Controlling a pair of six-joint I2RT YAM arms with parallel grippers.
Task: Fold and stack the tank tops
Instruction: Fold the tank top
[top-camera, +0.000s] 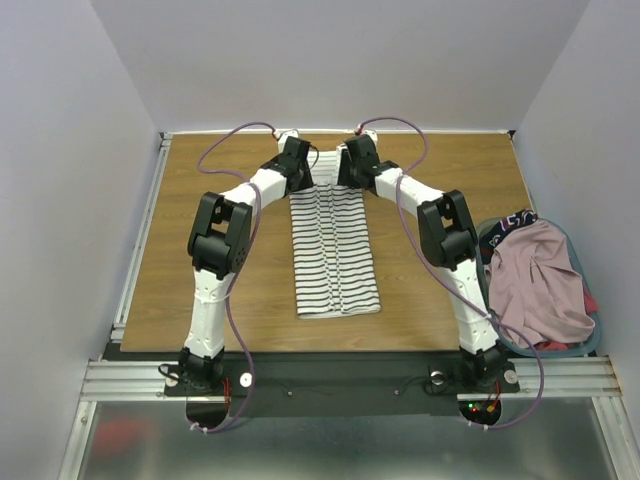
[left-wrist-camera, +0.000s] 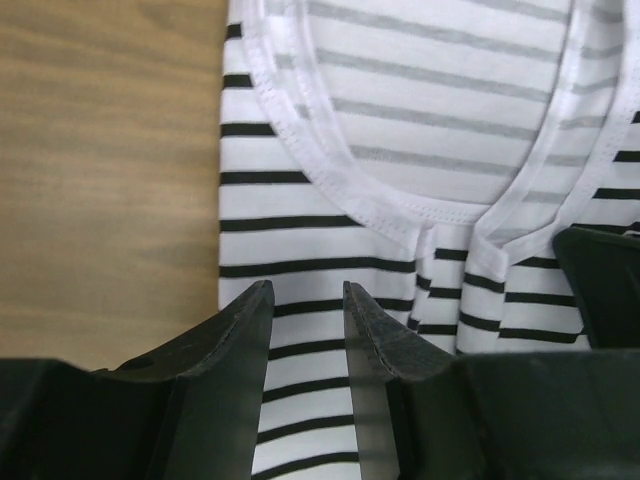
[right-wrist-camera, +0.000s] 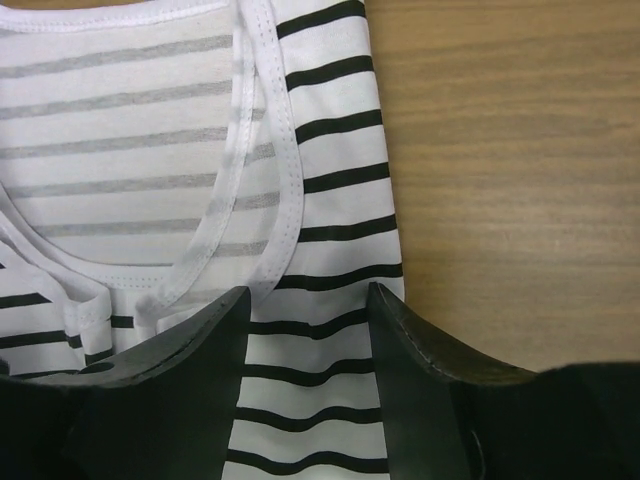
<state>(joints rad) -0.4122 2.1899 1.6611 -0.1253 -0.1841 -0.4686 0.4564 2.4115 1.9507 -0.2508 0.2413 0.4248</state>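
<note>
L gripper: fingers parted, narrow gap, nothing pinched that I can see; flat cloth shows through the gap. R gripper: fingers also apart, gap wider than L's, nothing held.

Both sit over the neck end of the white thin-black-striped soft tank top. It's folded lengthwise into a narrow strip on the brown wooden table and runs from under the grippers back toward the arm bases. From L wrist, white-hemmed scoop neckline is just ahead of the fingertips, and the strip's left edge lies just left of them. From R wrist, its right edge is just right of the fingertips, bare wood beyond.

Plain dusty-pink tank top is well off to R gripper's right, back near that arm's base. It's heaped unfolded in a teal-rimmed basket.
</note>
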